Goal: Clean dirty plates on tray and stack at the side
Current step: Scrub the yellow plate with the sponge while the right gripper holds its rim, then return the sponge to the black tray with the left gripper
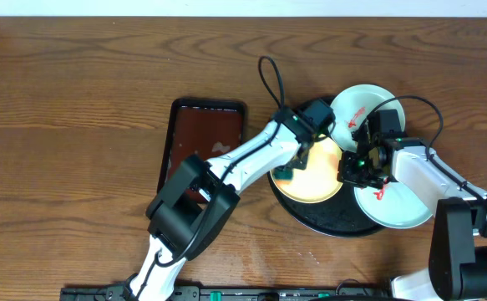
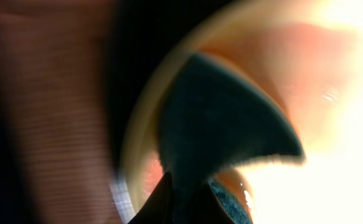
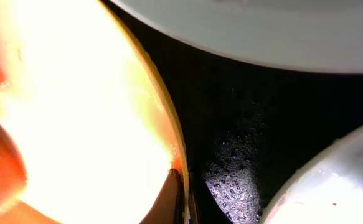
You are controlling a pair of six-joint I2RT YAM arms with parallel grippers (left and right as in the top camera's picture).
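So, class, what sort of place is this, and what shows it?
Probably a robotics test bench, not a real kitchen: two robot arms, one holding a sponge, work over a wooden table, with sauce-smeared plates on a black tray.

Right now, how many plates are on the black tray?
3. The yellow plate on the tray's left, a far white plate, a right white plate; arms could hide more.

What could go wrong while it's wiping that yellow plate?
The right jaws pinch only the rim of the pale yellow round plate; scrubbing might tug it loose.
The dark teal sponge in the left jaws could shove it into the pale mint-white round plates crowded beside it on the round black tray.
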